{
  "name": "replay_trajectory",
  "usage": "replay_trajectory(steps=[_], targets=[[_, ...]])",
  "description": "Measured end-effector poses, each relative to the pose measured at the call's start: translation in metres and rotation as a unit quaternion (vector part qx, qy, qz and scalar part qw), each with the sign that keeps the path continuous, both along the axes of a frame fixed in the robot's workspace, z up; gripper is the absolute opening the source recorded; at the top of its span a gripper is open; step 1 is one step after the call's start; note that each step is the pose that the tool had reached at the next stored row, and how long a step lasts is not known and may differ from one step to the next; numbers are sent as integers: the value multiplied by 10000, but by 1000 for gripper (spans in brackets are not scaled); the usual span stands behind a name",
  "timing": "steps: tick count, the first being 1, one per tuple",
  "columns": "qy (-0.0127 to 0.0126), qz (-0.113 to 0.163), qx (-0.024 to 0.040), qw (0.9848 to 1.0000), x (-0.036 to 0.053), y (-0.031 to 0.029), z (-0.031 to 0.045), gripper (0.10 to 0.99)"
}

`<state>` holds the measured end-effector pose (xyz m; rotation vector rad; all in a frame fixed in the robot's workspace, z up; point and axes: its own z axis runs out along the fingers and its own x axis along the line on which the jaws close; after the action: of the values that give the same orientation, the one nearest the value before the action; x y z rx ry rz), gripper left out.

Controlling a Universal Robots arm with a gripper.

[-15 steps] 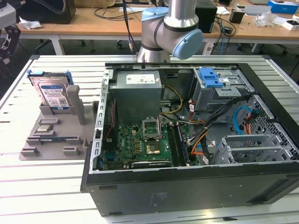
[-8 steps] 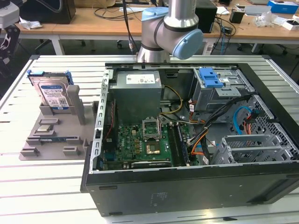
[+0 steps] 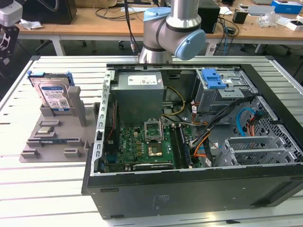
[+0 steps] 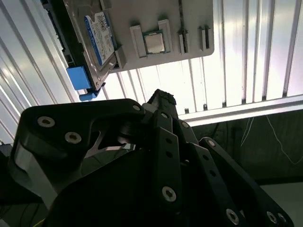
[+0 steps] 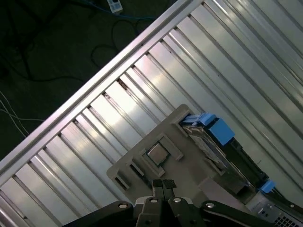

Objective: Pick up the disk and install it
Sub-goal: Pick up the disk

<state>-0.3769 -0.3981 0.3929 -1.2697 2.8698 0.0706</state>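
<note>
Well, the disk (image 3: 53, 96) looks hard, smooth and heavy, stands in a grey holder (image 3: 78, 106) at the exterior view's left, seems best held by its sides, and the gripper (image 5: 163, 183) is closed and empty.

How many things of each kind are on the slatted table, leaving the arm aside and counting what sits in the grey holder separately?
Disk, upright in the holder: 1
Grey holder: 1
Processor chip, in a holder slot: 1
Memory stick, in the holder's slots: 1
Open computer case: 1
Total: 5
</note>
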Motion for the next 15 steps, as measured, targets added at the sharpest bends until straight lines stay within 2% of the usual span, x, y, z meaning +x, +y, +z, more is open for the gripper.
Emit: replay_trajectory(steps=[5, 11, 15], targets=[[0, 226, 0, 9997, 0, 0, 0, 106], [0, 617, 0, 9981, 0, 0, 0, 106], [0, 764, 0, 9971, 0, 0, 0, 106]])
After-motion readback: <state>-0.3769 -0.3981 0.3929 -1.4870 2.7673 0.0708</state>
